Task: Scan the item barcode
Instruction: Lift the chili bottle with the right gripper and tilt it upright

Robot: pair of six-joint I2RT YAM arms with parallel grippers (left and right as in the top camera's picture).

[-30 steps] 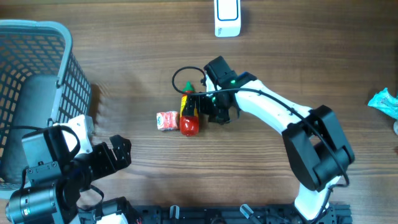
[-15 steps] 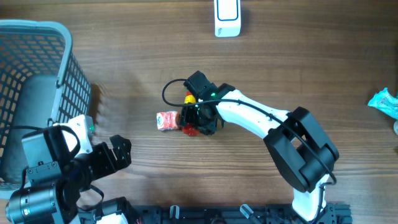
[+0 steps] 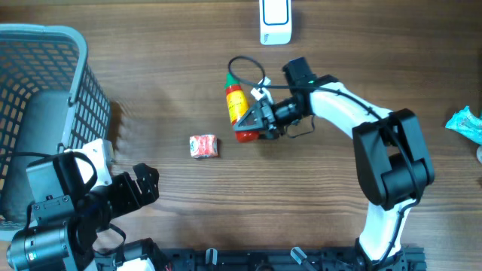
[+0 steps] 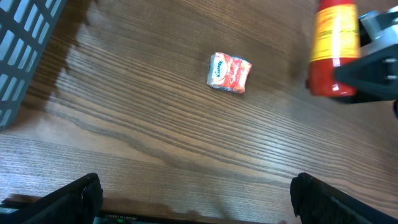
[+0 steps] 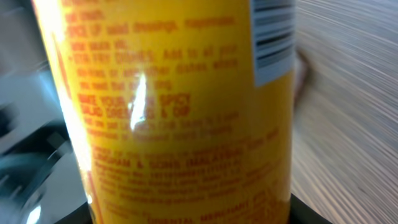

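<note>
A red sauce bottle (image 3: 237, 113) with a yellow label and green cap is held in my right gripper (image 3: 254, 120), which is shut on its lower body near the table's middle. In the right wrist view the yellow label (image 5: 174, 112) fills the frame, and a barcode (image 5: 273, 37) shows at its upper right. My right gripper (image 5: 186, 214) shows only dark finger edges at the bottom corners. The left wrist view catches the bottle (image 4: 334, 46) at the top right. A white scanner (image 3: 275, 21) stands at the far edge. My left gripper (image 3: 143, 187) is open at the front left and holds nothing.
A small red and white packet (image 3: 203, 146) lies left of the bottle, also seen as the packet (image 4: 229, 72) in the left wrist view. A grey mesh basket (image 3: 45, 98) stands at the left. A teal wrapper (image 3: 467, 124) lies at the right edge.
My right gripper closed on the bottle beside the packet, then carried it right and toward the far side, away from the packet. The left arm has not moved.
</note>
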